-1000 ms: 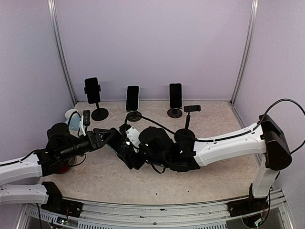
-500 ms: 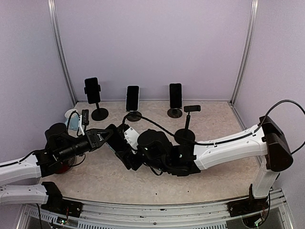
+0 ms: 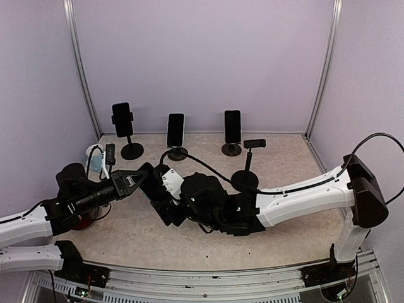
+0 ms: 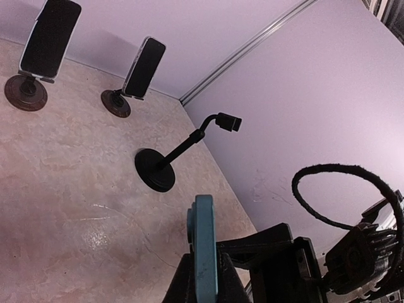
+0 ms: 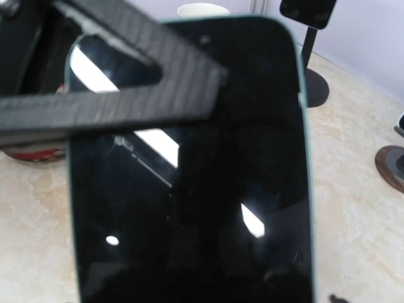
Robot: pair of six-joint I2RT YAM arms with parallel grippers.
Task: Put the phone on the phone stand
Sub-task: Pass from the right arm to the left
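Note:
The phone (image 4: 204,246) has a teal case and a black screen, and it is held off the table between the two arms. My left gripper (image 4: 204,273) is shut on it, one finger pressed on each face, with the phone's edge toward the camera. In the right wrist view the phone (image 5: 189,189) fills the frame, and a left finger (image 5: 113,101) crosses its upper part. My right gripper (image 3: 163,192) is at the phone's other end; the phone hides its fingers. The empty phone stand (image 3: 246,165) stands to the right, apart from both grippers.
Three stands at the back carry phones (image 3: 122,120) (image 3: 175,129) (image 3: 232,126). A white cup (image 3: 93,155) and a red object (image 3: 81,221) sit at the left beside my left arm. A black cable (image 4: 344,196) loops near the right arm.
My left gripper's jaws have closed onto the phone. Both grippers, with the phone between them, have risen slightly.

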